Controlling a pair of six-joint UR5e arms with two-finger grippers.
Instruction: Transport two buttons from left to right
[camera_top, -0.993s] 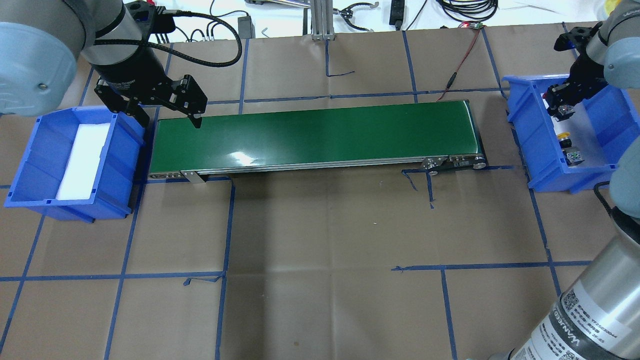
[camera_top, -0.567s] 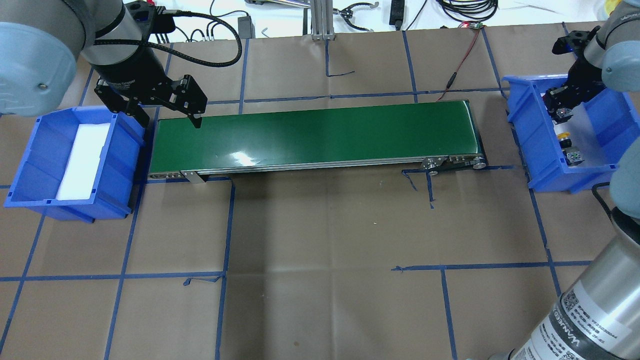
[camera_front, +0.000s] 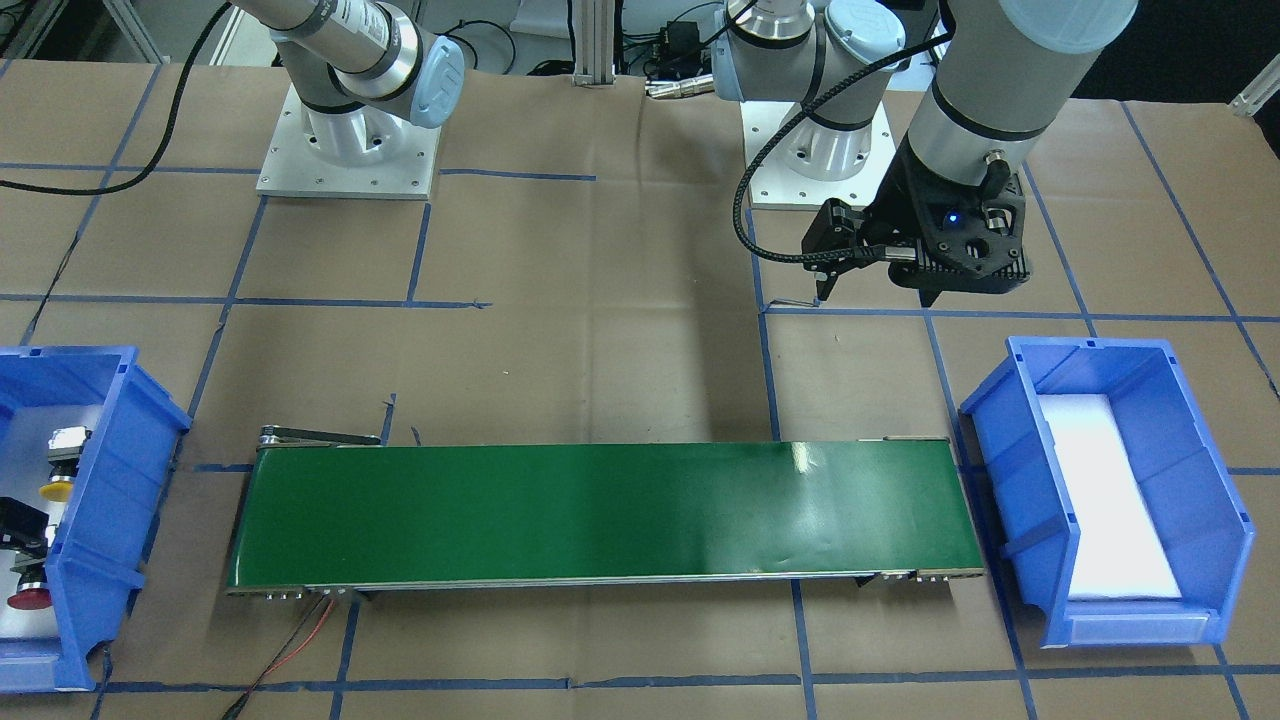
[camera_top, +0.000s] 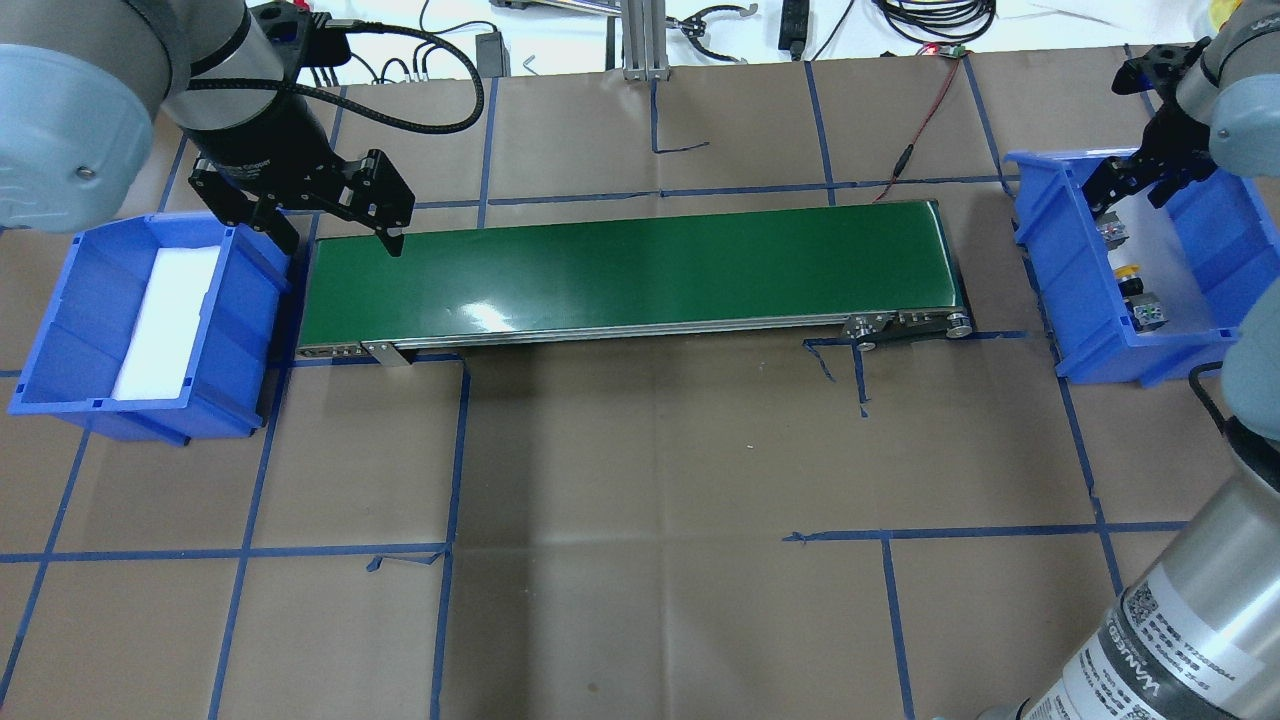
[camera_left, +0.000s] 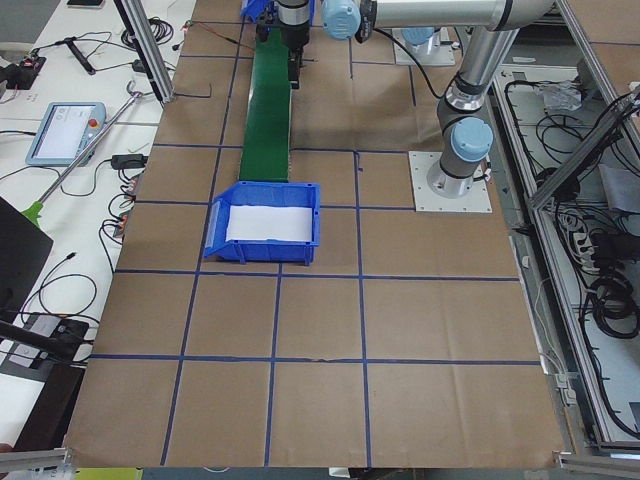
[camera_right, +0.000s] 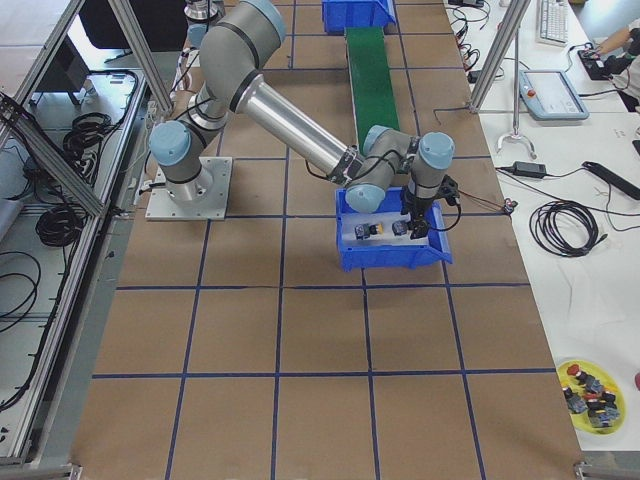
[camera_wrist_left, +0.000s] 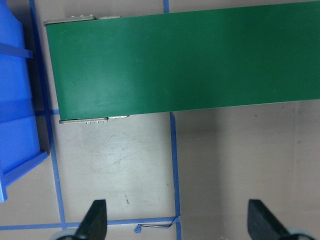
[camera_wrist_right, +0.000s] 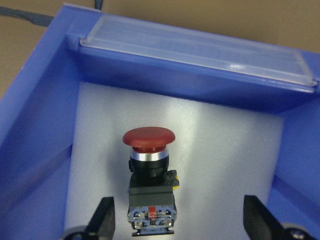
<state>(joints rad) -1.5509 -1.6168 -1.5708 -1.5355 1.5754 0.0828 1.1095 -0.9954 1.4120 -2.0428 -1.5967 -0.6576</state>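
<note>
Bin (camera_front: 105, 470) with red button (camera_wrist_right: 150, 175), yellow button (camera_front: 60, 468)

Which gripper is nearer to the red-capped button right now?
Right. The right gripper hangs open directly above the red-capped button inside the right bin. The left gripper hovers open near the conveyor belt's opposite end, by the left bin.

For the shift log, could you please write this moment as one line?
left gripper: open, by conveyor left end | right gripper: open, above red button | red button, yellow button: in right bin
</note>
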